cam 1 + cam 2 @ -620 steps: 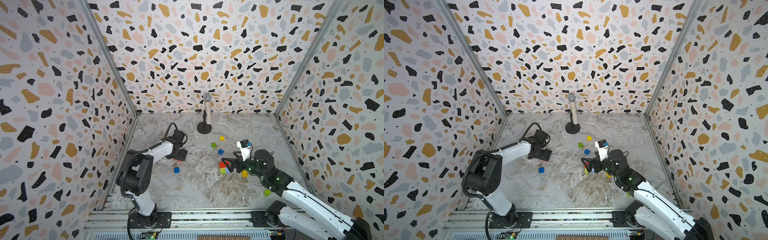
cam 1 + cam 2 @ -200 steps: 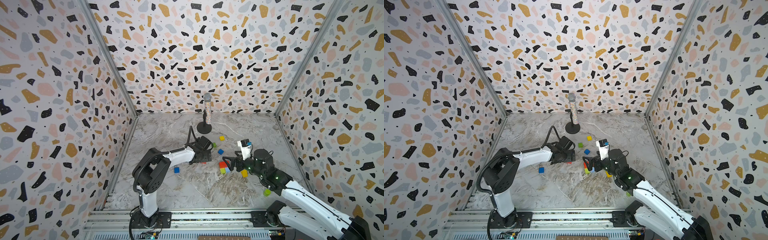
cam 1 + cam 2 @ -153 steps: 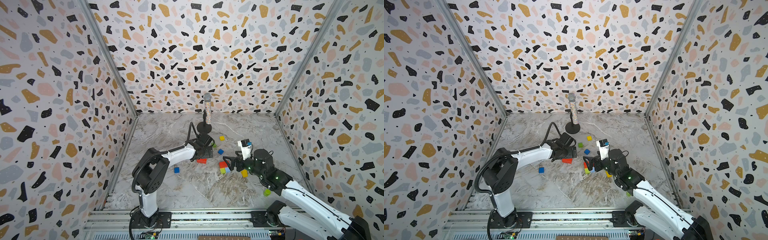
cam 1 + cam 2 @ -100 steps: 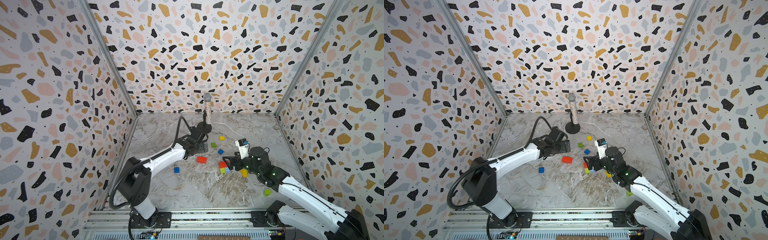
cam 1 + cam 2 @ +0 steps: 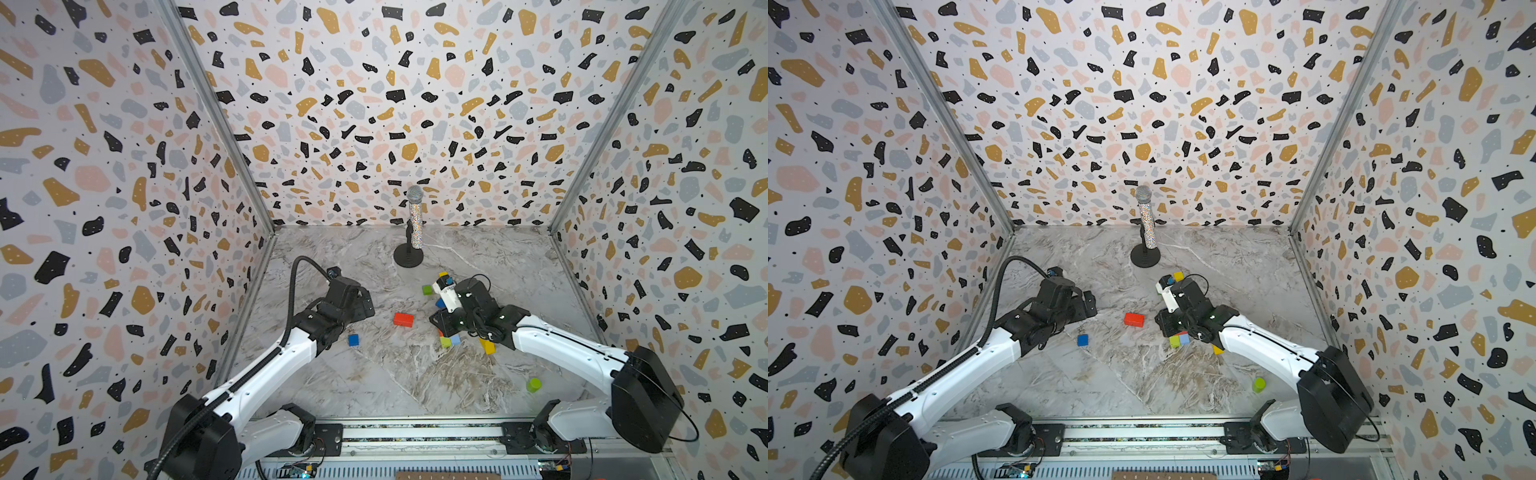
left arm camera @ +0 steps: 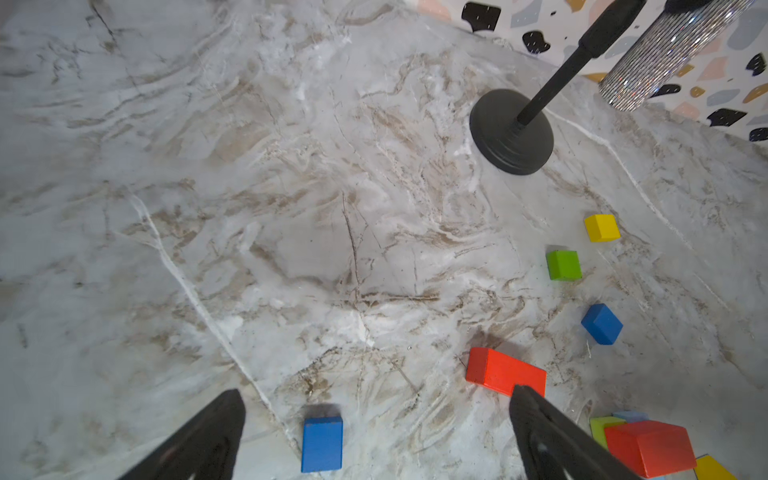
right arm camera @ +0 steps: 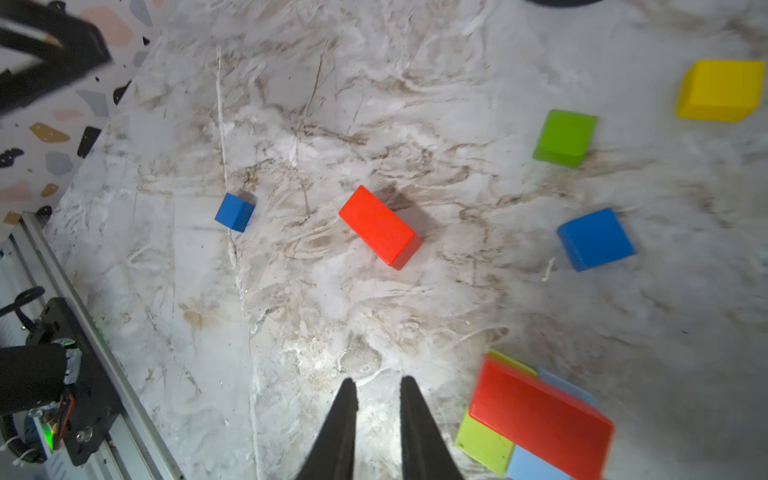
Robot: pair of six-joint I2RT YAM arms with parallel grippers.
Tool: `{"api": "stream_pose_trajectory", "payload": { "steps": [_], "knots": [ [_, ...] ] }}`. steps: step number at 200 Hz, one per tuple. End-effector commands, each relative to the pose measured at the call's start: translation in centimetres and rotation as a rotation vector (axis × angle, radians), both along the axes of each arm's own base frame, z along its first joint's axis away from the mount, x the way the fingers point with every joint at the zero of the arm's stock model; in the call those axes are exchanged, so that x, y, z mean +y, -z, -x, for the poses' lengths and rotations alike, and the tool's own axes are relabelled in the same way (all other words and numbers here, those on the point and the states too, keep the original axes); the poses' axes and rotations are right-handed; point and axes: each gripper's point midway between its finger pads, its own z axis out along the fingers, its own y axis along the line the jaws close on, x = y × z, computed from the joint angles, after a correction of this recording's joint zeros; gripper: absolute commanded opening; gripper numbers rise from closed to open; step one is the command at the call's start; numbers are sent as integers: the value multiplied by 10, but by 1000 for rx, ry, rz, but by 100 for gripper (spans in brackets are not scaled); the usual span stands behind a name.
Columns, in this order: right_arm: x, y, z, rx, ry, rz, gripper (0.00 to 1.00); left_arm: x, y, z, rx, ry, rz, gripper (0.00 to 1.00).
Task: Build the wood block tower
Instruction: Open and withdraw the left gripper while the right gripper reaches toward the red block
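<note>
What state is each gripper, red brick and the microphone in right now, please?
left gripper: open, empty.
right gripper: nearly shut, empty.
lone red brick: lying flat, apart from the others.
stacked red brick: resting on a lime block and a light blue block.
microphone: upright on its stand.

The whole tabletop (image 5: 395, 374) is overlooked from high in front in both top views; the lone red brick (image 7: 376, 224) is shared by both close wrist views.

Microphone (image 5: 415, 216) at back edge of table (image 5: 374, 386), loose brick (image 5: 403, 319) mid-table, block pile (image 5: 446, 341) right of it, cylinder (image 5: 533, 385) near front-right corner.
</note>
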Motion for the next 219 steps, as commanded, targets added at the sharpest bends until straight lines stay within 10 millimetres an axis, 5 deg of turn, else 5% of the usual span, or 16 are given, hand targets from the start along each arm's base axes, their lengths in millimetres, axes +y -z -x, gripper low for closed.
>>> {"api": "stream_pose_trajectory", "payload": {
  "steps": [1,26,81,138,219],
  "knots": [
    [19,5,8,66,-35,-26,17,8,-31,-3,-101,11,-32,100],
    [38,21,10,103,-56,-17,8,19,-41,-2,-136,6,-79,100],
    [67,47,-6,143,-48,11,0,30,-30,-2,-128,28,-78,100],
    [75,71,-22,147,-25,63,0,35,-28,-4,-125,31,-33,100],
    [62,75,-50,93,25,153,0,43,-26,-7,-122,11,-6,100]
  ]
}}
